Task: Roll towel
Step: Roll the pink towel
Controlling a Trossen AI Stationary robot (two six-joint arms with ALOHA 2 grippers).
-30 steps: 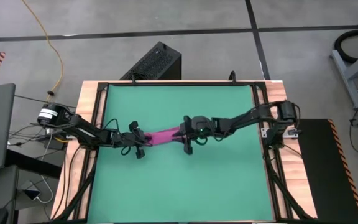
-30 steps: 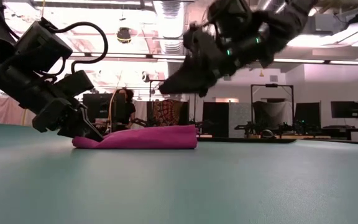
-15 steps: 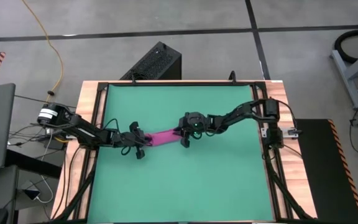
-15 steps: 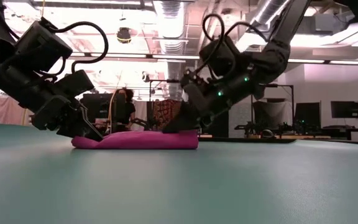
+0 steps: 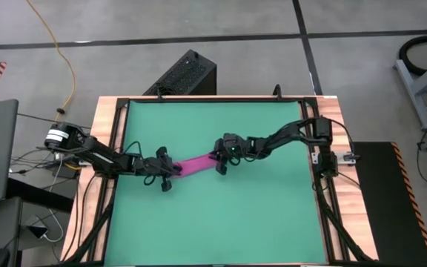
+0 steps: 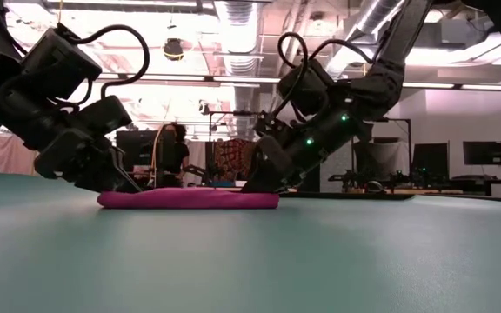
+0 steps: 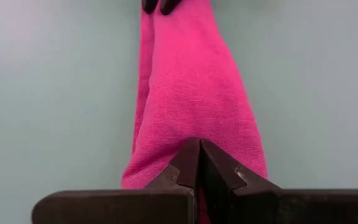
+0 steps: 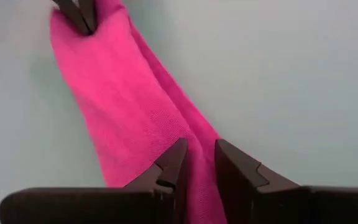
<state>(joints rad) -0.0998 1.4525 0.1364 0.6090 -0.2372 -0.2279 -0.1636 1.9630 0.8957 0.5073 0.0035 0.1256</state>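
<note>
Magenta cloth, the towel (image 5: pixel 193 165), lies near the middle of the green mat (image 5: pixel 213 222) on the table, drawn into a narrow flat band. Its long axis runs across the table from the left arm toward the right arm, the right end slightly farther from the camera's near edge in the high view; in the low view it sits level and thin on the mat.

The left pincer (image 7: pixel 199 163) is clenched on the towel's left end, its fingers pressed together over the fabric. The right pincer (image 8: pixel 195 163) is down at the other end with its fingers a little apart and cloth showing in the gap; whether it truly has hold is hard to judge from these views.

The risk, as I read it, is that thin fabric slips from the looser right grip once pulling or turning begins, so the band twists into a rope instead of rolling evenly. Opposed tension from both ends could also drag the whole towel sideways.
</note>
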